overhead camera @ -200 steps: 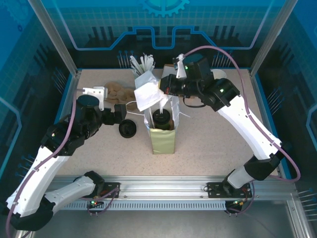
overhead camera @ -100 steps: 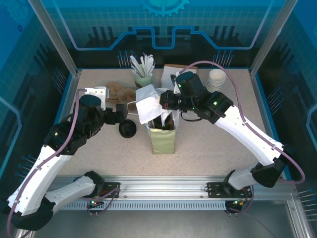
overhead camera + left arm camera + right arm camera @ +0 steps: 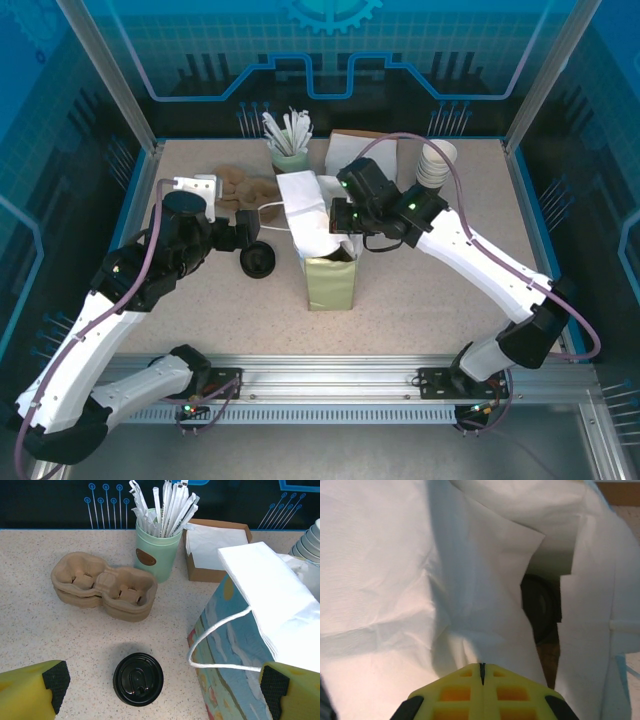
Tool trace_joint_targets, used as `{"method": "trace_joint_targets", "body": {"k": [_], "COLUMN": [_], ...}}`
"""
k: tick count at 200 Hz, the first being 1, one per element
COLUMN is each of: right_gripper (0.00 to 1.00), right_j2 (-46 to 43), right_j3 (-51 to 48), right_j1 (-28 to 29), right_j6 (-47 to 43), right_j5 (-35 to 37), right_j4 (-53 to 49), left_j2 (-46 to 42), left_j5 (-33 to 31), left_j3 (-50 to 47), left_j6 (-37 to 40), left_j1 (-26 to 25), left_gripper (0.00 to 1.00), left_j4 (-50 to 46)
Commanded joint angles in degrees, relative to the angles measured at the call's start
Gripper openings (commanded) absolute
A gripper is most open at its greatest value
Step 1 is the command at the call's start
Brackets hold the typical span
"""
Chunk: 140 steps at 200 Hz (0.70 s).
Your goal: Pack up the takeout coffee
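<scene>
The paper bag (image 3: pixel 330 285) stands mid-table, white napkins lying over its mouth. In the right wrist view the takeout coffee (image 3: pixel 540 605) shows through a gap in the white paper (image 3: pixel 395 580), with its black lid and brown side inside the bag. My right gripper (image 3: pixel 336 222) is shut, its tips (image 3: pixel 481 667) holding the white napkins. My left gripper (image 3: pixel 245 233) stands wide open left of the bag (image 3: pixel 235 650), its yellow fingers (image 3: pixel 30 692) apart and holding nothing.
A loose black lid (image 3: pixel 258 261) (image 3: pixel 138 679) lies between the left gripper and the bag. Behind it sit stacked pulp cup carriers (image 3: pixel 100 582), a green jar of stirrers (image 3: pixel 157 550), a napkin box (image 3: pixel 212 545) and stacked cups (image 3: pixel 435 165).
My right gripper moved down over the bag, bringing the white napkins across the mouth; the cup is now covered from above. The left arm stayed put.
</scene>
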Motion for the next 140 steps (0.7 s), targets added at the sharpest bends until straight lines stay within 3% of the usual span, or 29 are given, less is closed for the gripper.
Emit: {"method": "trace_joint_targets", "body": {"k": [1,140], "right_gripper": [0.00,0.00], "right_j2": [1.0,7.6], "right_j3": [1.7,4.5], "right_j1": [1.7,7.3], "right_j6": [-1.7,0.7], "right_j5": [4.4,18.8], "right_j4": [-4.9,-15.8], "left_j2": [-0.6,-1.8], "left_j5": [0.5,-0.1], "left_j3": [-0.9,-2.4], "left_j6": [-1.1,-0.6], "left_j1": [0.5,0.5], "left_gripper": [0.99,0.99], "left_j4": [0.9,1.1]}}
